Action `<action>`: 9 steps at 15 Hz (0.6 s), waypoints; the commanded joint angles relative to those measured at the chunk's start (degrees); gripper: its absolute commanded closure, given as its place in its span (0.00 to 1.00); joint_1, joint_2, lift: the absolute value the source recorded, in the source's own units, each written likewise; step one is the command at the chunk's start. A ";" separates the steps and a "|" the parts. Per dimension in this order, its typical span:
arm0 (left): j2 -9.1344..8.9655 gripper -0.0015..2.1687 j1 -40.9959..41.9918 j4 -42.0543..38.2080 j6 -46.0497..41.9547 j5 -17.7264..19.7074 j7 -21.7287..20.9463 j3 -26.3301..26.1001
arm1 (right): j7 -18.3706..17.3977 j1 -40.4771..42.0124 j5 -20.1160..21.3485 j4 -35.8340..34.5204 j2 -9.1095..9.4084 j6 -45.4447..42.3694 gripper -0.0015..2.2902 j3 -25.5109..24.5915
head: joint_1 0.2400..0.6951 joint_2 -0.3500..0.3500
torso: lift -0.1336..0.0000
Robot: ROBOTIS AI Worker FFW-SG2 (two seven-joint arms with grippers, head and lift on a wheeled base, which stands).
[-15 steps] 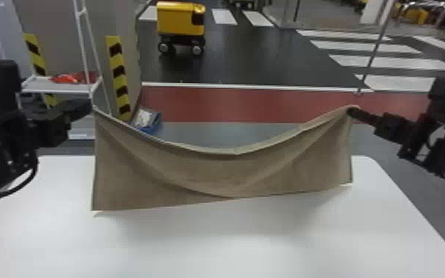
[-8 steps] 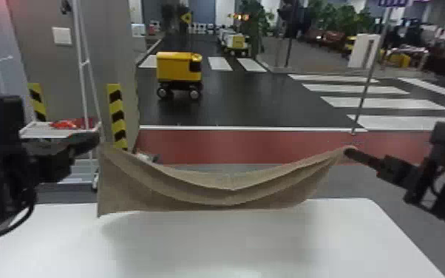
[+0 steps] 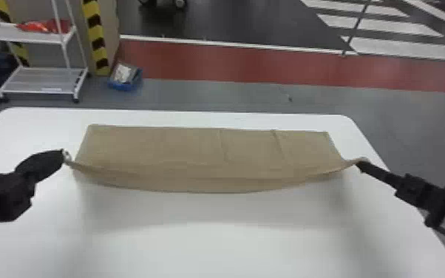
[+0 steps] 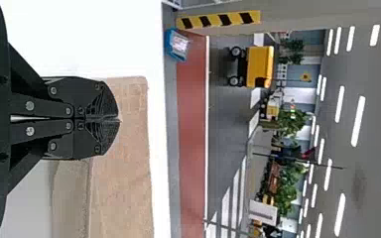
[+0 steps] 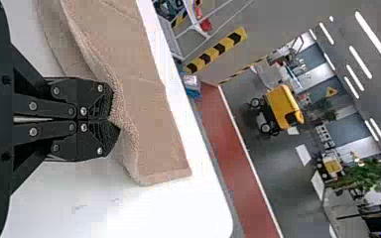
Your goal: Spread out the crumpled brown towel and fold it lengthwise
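The brown towel lies with its far part flat on the white table, its near edge raised and sagging between the two grippers. My left gripper is shut on the near left corner, and my right gripper on the near right corner. In the left wrist view, the closed left gripper meets the edge of the towel. The right wrist view has the right gripper pinching the bunched rim of the towel. Two light creases cross the towel's right half.
The white table extends on all sides of the towel, with its far edge just beyond it. Past the table, a white rack and a blue box stand on the floor at the left.
The towel was hanging stretched between both grippers; now its far part rests on the table. Both grippers have come lower and nearer, still holding their corners. The head view tilts further down.
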 commanded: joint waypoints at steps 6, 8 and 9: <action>-3.39 0.62 14.15 -13.63 4.82 -3.80 2.91 0.26 | 2.90 12.41 -4.70 -6.73 1.79 2.49 0.72 -6.26 | 1.00 0.14 | 0.08; -3.30 0.62 14.24 -15.04 7.28 -4.85 3.00 0.44 | 3.17 12.23 -4.70 -6.64 1.96 2.49 0.72 -7.40 | 1.00 0.12 | 0.08; -3.30 0.62 14.24 -15.92 9.03 -4.94 3.09 0.79 | 3.08 11.71 -4.17 -6.56 1.88 2.66 0.72 -7.49 | 1.00 0.11 | 0.08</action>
